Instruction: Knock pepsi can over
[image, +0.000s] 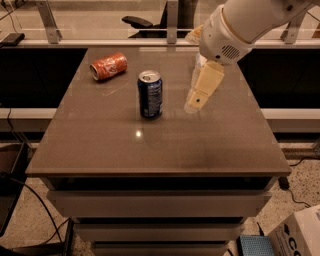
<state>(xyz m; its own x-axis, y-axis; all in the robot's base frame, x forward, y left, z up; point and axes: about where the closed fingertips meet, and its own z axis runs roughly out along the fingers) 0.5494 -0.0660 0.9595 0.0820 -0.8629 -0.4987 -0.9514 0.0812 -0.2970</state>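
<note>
The pepsi can (150, 94), dark blue with a silver top, stands upright near the middle of the brown table (125, 145). My gripper (194, 106) hangs from the white arm at the upper right, its cream-coloured tip well above the tabletop. It is to the right of the can, a short gap away, not touching it.
An orange-red soda can (108, 66) lies on its side at the table's back left. A clear plastic bottle (199, 62) lies at the back, mostly hidden behind my arm. A railing and a chair stand behind the table. A cardboard box (300, 235) sits on the floor, lower right.
</note>
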